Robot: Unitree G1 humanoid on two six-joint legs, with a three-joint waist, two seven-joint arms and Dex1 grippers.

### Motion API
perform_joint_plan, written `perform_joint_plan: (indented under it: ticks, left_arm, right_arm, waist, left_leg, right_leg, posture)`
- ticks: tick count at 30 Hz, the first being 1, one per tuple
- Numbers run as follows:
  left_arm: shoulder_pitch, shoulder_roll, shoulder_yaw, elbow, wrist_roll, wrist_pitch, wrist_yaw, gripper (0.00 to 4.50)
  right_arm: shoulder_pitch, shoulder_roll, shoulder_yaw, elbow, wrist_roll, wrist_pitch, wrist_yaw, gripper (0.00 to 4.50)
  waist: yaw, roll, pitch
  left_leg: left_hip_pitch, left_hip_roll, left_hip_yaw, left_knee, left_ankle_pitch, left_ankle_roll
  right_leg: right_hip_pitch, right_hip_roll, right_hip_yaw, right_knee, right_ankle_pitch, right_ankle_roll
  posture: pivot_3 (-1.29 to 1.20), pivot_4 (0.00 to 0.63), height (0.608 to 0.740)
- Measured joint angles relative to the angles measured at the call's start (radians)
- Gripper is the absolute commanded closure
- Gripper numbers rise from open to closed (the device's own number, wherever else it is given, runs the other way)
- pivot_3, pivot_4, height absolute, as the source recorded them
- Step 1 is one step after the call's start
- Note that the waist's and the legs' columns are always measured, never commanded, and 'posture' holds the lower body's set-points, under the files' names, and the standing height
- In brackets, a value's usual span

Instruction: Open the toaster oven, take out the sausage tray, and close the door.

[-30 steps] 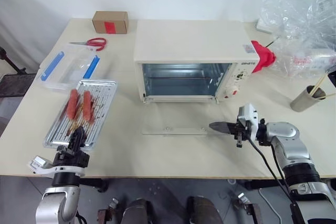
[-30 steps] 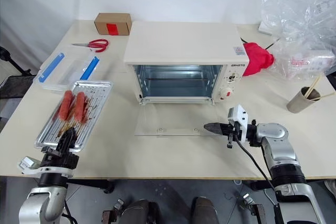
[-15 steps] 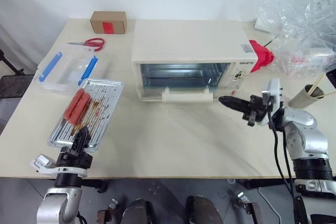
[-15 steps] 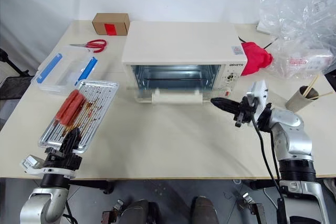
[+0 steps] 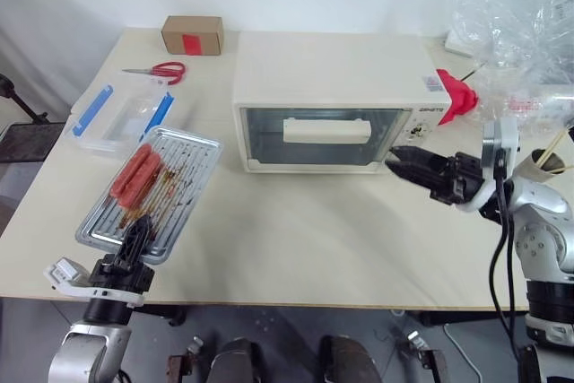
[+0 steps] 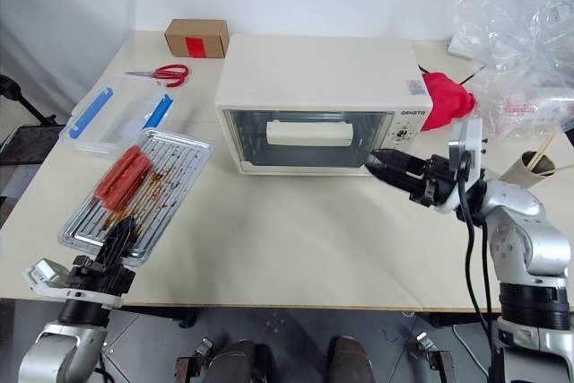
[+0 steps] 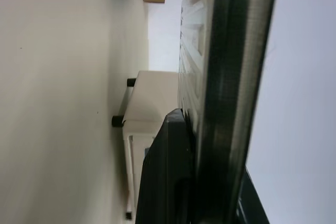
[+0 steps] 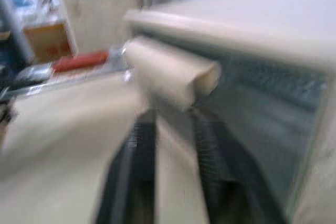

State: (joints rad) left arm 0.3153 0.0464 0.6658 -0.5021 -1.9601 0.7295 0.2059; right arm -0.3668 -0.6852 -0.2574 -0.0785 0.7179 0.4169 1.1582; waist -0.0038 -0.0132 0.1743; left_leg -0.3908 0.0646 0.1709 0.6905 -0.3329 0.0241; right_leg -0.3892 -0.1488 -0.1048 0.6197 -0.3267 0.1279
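The cream toaster oven [image 5: 332, 69] stands mid-table with its glass door [image 5: 269, 136] upright and closed, the bar handle [image 5: 327, 129] across it. To its left, the silver sausage tray [image 5: 184, 172] is held up above the table outside the oven, carrying two red sausages [image 5: 134, 170]. My left gripper [image 5: 134, 238] is shut on the tray's near rim [image 7: 231, 77]. My right gripper [image 5: 399, 159] hovers just off the door's lower right corner, pointing at it. In the right wrist view its fingers [image 8: 131, 182] stand apart below the handle [image 8: 170, 72], holding nothing.
A clear plastic box with blue clips [image 5: 121, 114], red scissors [image 5: 154, 69] and a cardboard box [image 5: 192, 34] lie at the back left. A red object [image 5: 457, 96], plastic bags [image 5: 511, 42] and a paper cup with sticks [image 5: 547, 159] crowd the right side.
The door swung up from lying flat open to closed. My right gripper rose along with it and its fingers parted. The left gripper stayed clamped on the tray.
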Motion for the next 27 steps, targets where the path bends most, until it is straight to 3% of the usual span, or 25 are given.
perform_joint_plan:
  ticks: [6,9,11,17,27]
  left_arm:
    - [0.089,0.313,0.065,0.128,0.001,0.227,-0.242,4.50]
    - [0.109,0.472,0.073,0.241,0.002,0.361,-0.370,4.50]
    - [0.113,0.551,0.060,0.298,0.002,0.438,-0.441,4.50]
    - [0.059,0.690,-0.051,0.362,0.003,0.538,-0.559,4.50]
    - [-0.250,0.824,-0.377,0.557,0.003,0.643,-0.574,4.50]
  right_arm:
    - [0.181,-0.052,-0.046,-0.187,0.024,-0.034,0.081,0.45]
    - [0.231,-0.051,-0.069,-0.211,0.025,-0.083,0.094,0.45]
    - [0.252,-0.058,-0.088,-0.215,0.060,-0.064,0.097,0.10]
    - [0.298,-0.066,-0.123,-0.235,0.072,-0.092,0.114,0.02]
    - [0.405,-0.099,-0.195,-0.281,0.076,-0.102,0.102,0.02]
  waist:
    - [0.001,0.000,0.000]
    - [0.000,0.000,0.000]
    - [-0.001,0.001,0.000]
    - [0.003,0.001,0.000]
    - [0.001,0.002,0.000]
  left_leg:
    - [0.000,0.001,0.001,-0.001,0.000,-0.001]
    - [0.001,0.001,0.002,-0.002,0.000,-0.002]
    - [0.001,0.002,0.003,-0.004,-0.001,-0.002]
    - [0.001,0.002,0.002,-0.007,0.000,-0.003]
    - [0.002,0.001,0.003,-0.008,0.000,-0.004]
  right_leg:
    - [-0.002,0.001,0.000,0.000,-0.001,-0.003]
    - [-0.003,0.001,0.000,0.000,-0.002,-0.003]
    - [-0.004,0.000,0.001,0.001,-0.002,-0.003]
    - [-0.005,0.000,0.001,0.002,-0.002,-0.004]
    - [-0.005,0.000,0.001,0.004,-0.002,-0.004]
  posture:
    - [0.00,0.150,0.740]
    - [0.00,0.150,0.740]
    - [0.00,0.150,0.740]
    - [0.00,0.150,0.740]
    - [0.00,0.150,0.740]
